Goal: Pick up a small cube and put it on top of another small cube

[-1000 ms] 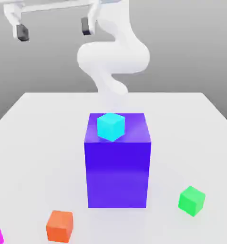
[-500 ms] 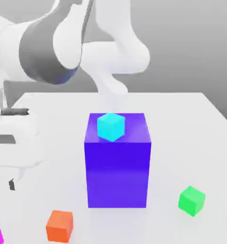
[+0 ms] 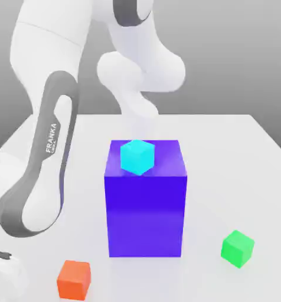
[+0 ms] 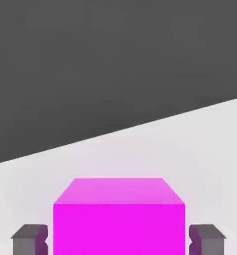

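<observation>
Pincer (image 4: 118,239) open around magenta cube (image 4: 118,219), gap at both side faces, I judge for lifting | table (image 4: 200,139) underneath | stacking not yet done

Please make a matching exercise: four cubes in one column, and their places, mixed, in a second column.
Things:
1. small cyan cube
2. small green cube
3. small orange cube
4. small magenta cube

Places:
A. on the table, at the exterior view's right of the large blue block
B. between the jaws
C. on top of the large blue block
D. on the table, at the exterior view's lower left

Pairs: 1-C, 2-A, 3-D, 4-B
</observation>
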### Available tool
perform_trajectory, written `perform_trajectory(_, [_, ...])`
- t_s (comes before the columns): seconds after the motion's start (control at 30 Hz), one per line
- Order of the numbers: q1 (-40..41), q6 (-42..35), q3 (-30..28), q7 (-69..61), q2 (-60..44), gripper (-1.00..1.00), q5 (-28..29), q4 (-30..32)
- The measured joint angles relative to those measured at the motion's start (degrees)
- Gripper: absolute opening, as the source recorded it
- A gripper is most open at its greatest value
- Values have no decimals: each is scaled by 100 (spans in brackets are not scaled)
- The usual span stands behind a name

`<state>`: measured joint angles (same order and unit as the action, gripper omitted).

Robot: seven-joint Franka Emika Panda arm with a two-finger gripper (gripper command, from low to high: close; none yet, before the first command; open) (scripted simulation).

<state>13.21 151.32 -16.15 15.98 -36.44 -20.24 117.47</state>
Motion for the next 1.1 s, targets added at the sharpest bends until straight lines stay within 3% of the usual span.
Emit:
perform_trajectory(0.23, [-276, -487, -264, 222, 701, -100, 312, 221])
perform_trajectory(0.57, [-1966, -339, 622, 786, 1982, -100, 835, 1646])
perform_trajectory(0.8, [-3294, -41, 1509, 1479, 3076, -100, 1608, 2855])
perform_trajectory(0.87, [-3873, 249, 1809, 1807, 3086, -100, 1934, 3103])
perform_trajectory(0.97, [-4049, 829, 1855, 2002, 2597, -100, 2142, 3174])
perform_trajectory(1.0, [-4067, 962, 1850, 2026, 2466, 100, 2170, 3174])
perform_trajectory(1.1, [-4067, 962, 1850, 2026, 2466, 100, 2170, 3174])
